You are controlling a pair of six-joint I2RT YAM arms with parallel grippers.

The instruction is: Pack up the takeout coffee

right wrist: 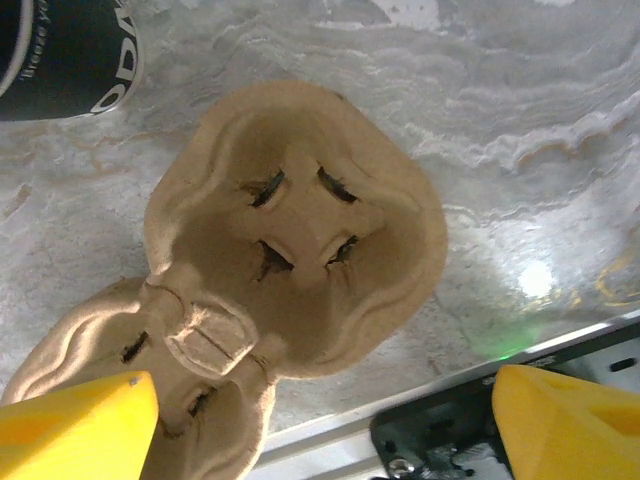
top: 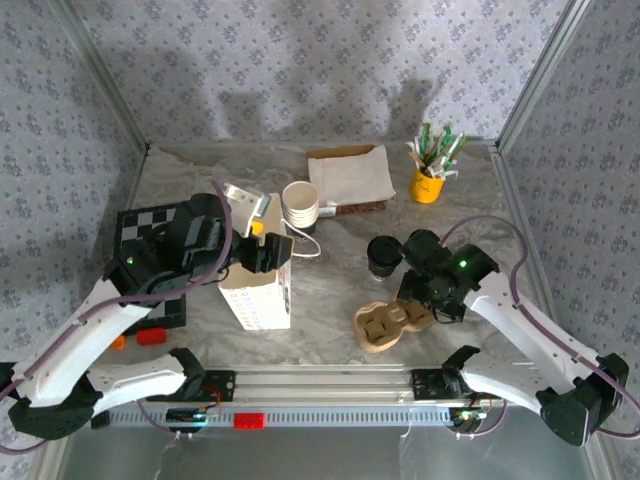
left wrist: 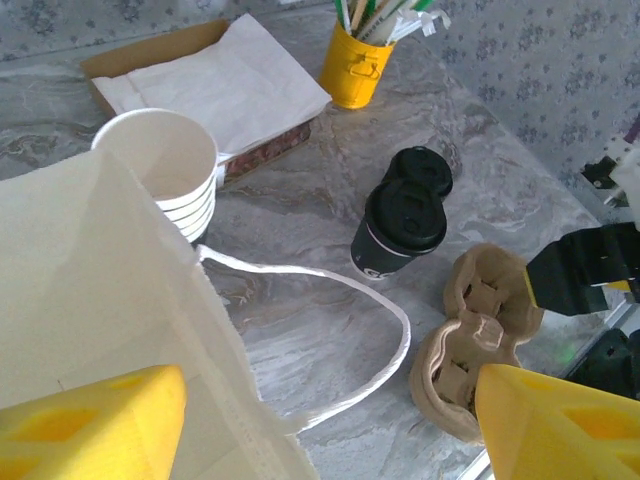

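The carrier [top: 385, 325] lies right of the bag [top: 258, 300], the lidded cups [top: 383, 257] behind it.

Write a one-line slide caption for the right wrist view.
Open right gripper above the pulp cup carrier, a black cup near it.

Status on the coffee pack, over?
Left claw open at the paper bag; right claw open above the cup tray. Lidded black cup upright, unheld. Second lidded cup just beside it.
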